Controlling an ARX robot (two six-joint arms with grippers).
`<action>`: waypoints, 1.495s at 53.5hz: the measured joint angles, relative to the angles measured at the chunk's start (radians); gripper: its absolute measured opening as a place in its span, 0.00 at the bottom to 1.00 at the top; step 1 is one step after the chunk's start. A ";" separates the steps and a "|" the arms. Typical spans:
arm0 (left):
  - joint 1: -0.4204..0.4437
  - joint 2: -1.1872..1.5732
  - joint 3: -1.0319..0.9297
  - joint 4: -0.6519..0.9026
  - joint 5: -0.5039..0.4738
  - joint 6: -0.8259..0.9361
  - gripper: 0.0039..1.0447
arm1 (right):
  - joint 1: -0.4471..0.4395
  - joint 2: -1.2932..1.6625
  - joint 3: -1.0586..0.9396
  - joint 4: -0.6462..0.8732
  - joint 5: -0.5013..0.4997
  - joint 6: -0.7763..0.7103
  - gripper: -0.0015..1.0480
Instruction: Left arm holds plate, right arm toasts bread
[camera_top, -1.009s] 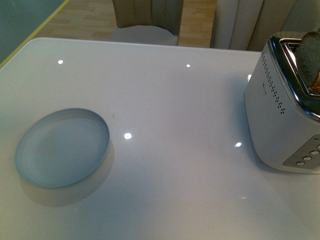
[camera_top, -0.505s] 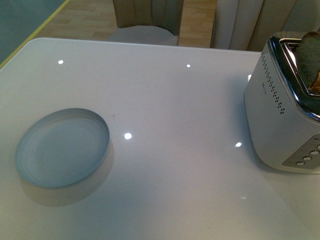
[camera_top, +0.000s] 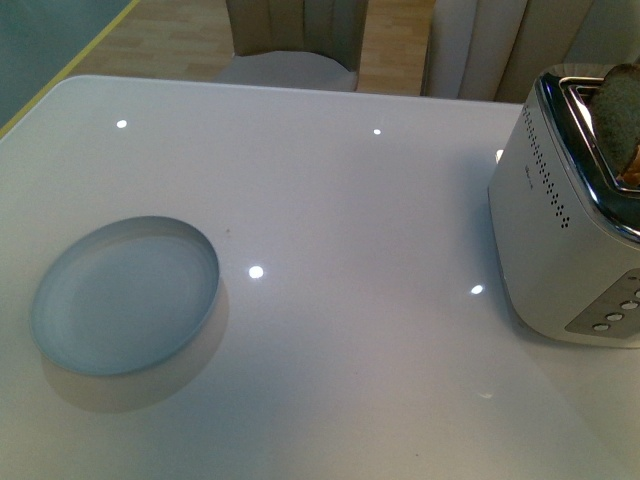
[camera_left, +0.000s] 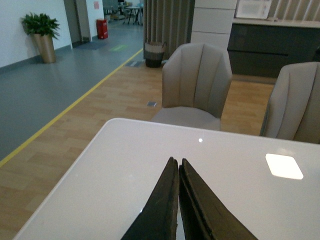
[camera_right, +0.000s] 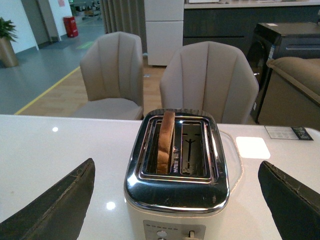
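Nothing on the table moved: brown-crusted bread (camera_right: 165, 141) upright in toaster (camera_right: 177, 187).

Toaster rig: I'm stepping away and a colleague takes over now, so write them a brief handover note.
Left gripper: shut, empty, held above the table, not on the plate.
Right gripper: open, empty, facing the toaster.
Plate: bare, on the table's left side.
Bread: standing in one toaster slot, top sticking out; the other slot is empty.
Done: bread loaded.
Left: gripping the plate. Whether toasting has happened cannot be told.
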 joint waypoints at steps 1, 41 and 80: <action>0.000 -0.011 0.000 -0.010 -0.001 0.001 0.02 | 0.000 0.000 0.000 0.000 0.000 0.000 0.92; 0.000 -0.289 0.000 -0.279 -0.001 0.001 0.02 | 0.000 0.000 0.000 0.000 0.000 0.000 0.92; 0.000 -0.463 0.000 -0.459 -0.001 0.001 0.55 | 0.000 0.000 0.000 0.000 0.000 0.000 0.92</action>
